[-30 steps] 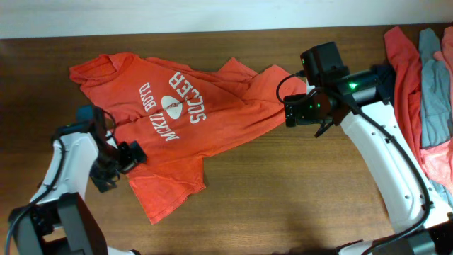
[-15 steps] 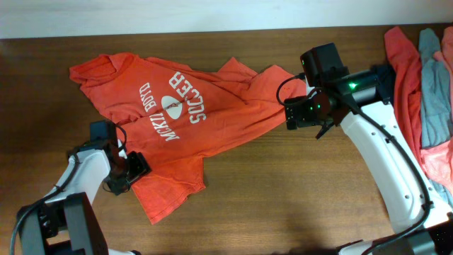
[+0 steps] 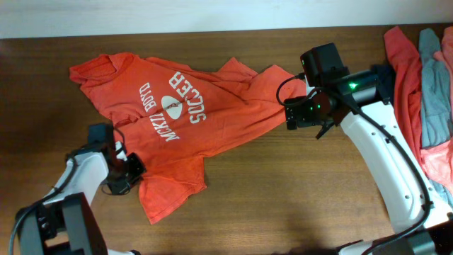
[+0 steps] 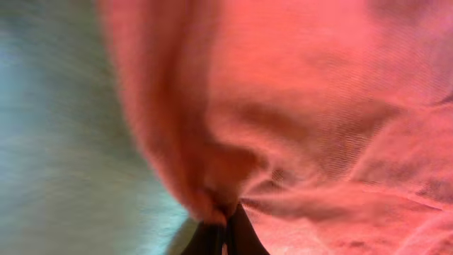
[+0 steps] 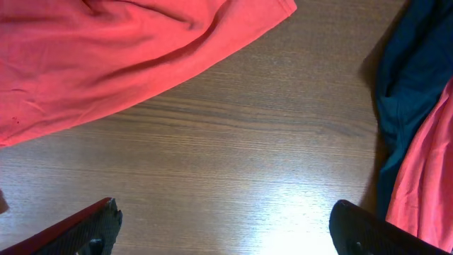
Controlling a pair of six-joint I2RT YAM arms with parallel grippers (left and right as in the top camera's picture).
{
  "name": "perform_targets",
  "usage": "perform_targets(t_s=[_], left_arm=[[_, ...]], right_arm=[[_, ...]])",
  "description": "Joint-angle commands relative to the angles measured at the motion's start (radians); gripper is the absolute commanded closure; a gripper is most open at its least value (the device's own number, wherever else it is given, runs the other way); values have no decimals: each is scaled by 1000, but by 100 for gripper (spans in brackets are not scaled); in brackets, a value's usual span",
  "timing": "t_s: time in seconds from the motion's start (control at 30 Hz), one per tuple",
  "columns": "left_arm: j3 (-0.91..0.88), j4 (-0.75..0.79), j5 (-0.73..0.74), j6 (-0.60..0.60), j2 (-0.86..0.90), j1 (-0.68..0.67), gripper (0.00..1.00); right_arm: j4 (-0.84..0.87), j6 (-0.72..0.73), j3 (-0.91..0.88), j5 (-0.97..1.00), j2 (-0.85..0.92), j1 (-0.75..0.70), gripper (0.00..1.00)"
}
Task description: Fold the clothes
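Wood-grain table (image 3: 283, 184); left pincer (image 4: 225, 228) clenched on wrinkled orange-red T-shirt (image 3: 219, 124) edge; right pincer (image 5: 225, 225) spread wide.

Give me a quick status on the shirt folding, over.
Left gripper shut on T-shirt edge. Right gripper open over bare table. T-shirt spread out, unfolded. Far right, other clothes piled, clear of both.

Blurred orange-red T-shirt (image 4: 283, 106) cloth (left wrist view), garment pile (image 3: 432, 85) cut off at right edge
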Motion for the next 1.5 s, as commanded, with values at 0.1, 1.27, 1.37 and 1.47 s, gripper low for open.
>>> perform_targets(t_s=[0.1, 1.27, 1.37, 1.47], left_arm=[[59, -59, -116, 20, -158, 201, 100], [59, -58, -123, 27, -172, 359, 100], [59, -58, -123, 27, -172, 359, 100], [59, -58, -123, 27, -172, 359, 100]], right_arm=[[13, -6, 18, 16, 22, -39, 1], [141, -89, 6, -219, 564, -92, 21], [169, -85, -29, -219, 565, -92, 21], [212, -86, -76, -219, 565, -92, 21]])
